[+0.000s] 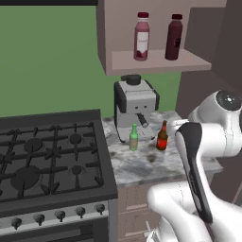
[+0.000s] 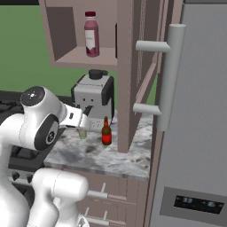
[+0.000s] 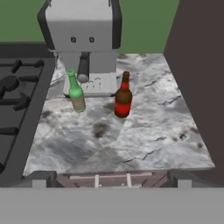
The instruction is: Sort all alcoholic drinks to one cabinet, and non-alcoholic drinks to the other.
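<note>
Two alcoholic drinks stand on the marble counter (image 3: 144,135) in front of a coffee machine. One is an amber-brown bottle with a red label (image 1: 162,137) (image 2: 106,132) (image 3: 123,97). To its left is a slimmer green bottle (image 1: 134,138) (image 3: 76,92). Two non-alcoholic drinks stand on the open upper cabinet's shelf (image 1: 156,62): a pink bottle with a dark red cap (image 1: 142,37) (image 2: 91,34) and a dark maroon bottle (image 1: 174,38). My gripper (image 3: 111,179) is open and empty, back over the counter's front edge and well short of both small bottles.
A silver coffee machine (image 1: 135,106) (image 3: 83,35) stands at the back of the counter. A black gas stove (image 1: 47,160) borders the counter on the left. A tall dark panel and a fridge (image 2: 195,133) with a long handle (image 2: 170,75) close off the right side.
</note>
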